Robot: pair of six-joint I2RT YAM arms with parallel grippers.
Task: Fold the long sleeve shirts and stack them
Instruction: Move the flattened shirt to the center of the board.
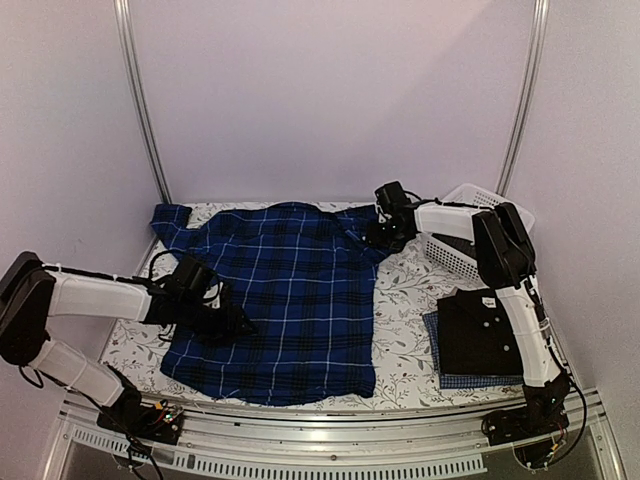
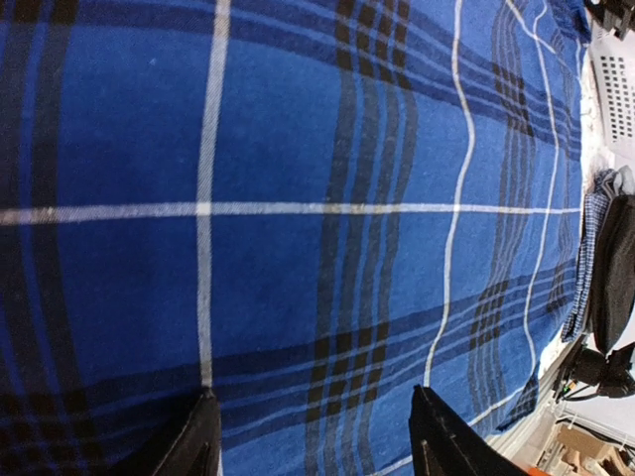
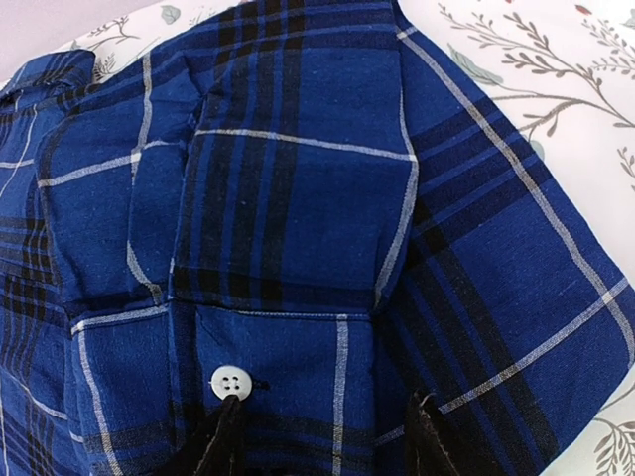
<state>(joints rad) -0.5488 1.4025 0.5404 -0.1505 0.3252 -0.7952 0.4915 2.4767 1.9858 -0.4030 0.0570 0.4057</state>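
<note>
On the table: plaid shirt, judged soft and limp, best pinched at cuff; left gripper, right gripper parted, empty.

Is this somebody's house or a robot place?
Probably a robot test booth, not a house: the left arm and right arm sit on a metal rail, and bare walls with metal poles box in the table.

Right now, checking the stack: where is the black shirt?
Top view, near right: the black shirt lies folded on the blue check shirt, beside the right arm.
</note>
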